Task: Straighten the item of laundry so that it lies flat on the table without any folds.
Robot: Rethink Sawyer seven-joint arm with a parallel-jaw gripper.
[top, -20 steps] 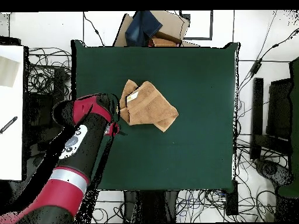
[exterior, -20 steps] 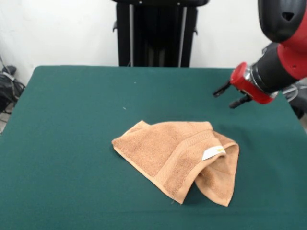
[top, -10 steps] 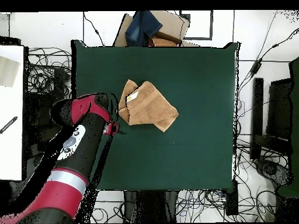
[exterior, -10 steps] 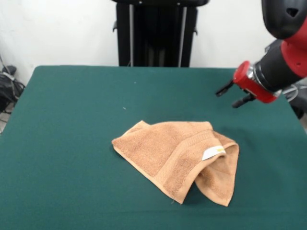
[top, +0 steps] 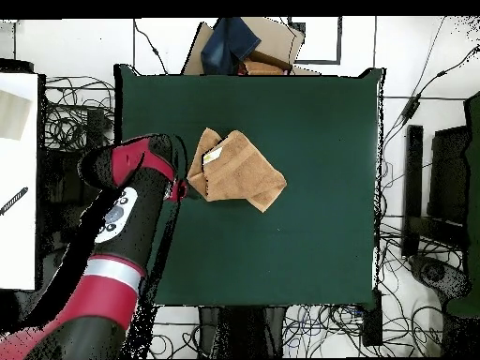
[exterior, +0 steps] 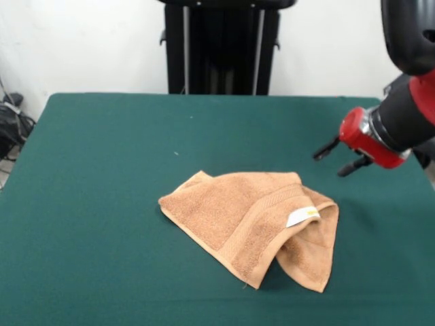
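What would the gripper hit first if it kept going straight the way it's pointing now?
Probably the tabletop: the gripper hangs above the green table, pointing mostly down beside the towel. It seems to come down just beside the towel, though depth is unclear.

Bright, even light; soft shadows

- The front view looks slightly downward across the table from its near edge, fairly close, cropping the sides.
- The overhead view looks straight down from high up, taking in the whole table and surrounding floor.
- Both share the green tabletop and the towel.
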